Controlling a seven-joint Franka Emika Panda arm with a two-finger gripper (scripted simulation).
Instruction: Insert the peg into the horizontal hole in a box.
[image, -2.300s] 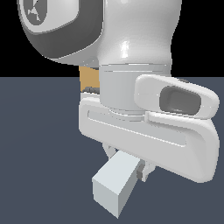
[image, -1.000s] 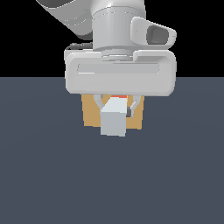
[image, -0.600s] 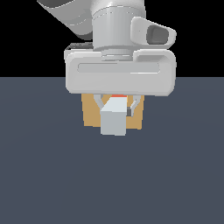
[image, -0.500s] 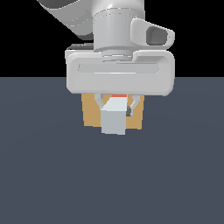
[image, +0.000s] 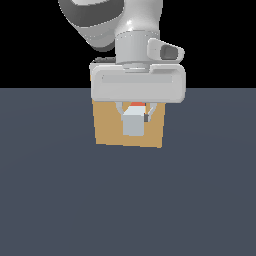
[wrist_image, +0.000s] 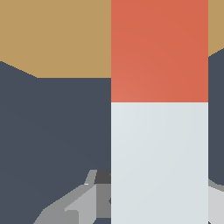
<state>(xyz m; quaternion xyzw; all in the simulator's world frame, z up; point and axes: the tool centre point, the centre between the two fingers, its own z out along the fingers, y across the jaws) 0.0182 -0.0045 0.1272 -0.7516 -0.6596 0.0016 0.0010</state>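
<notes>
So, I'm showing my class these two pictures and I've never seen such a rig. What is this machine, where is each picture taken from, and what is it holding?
These are simulator renders of one robot arm. The exterior view looks at the scene from off the arm: the pale gripper holds the peg, a grey-white bar with an orange-red end, in front of the tan box standing on a dark floor. The wrist view looks along the peg toward the box. The hole is hidden behind the peg.
</notes>
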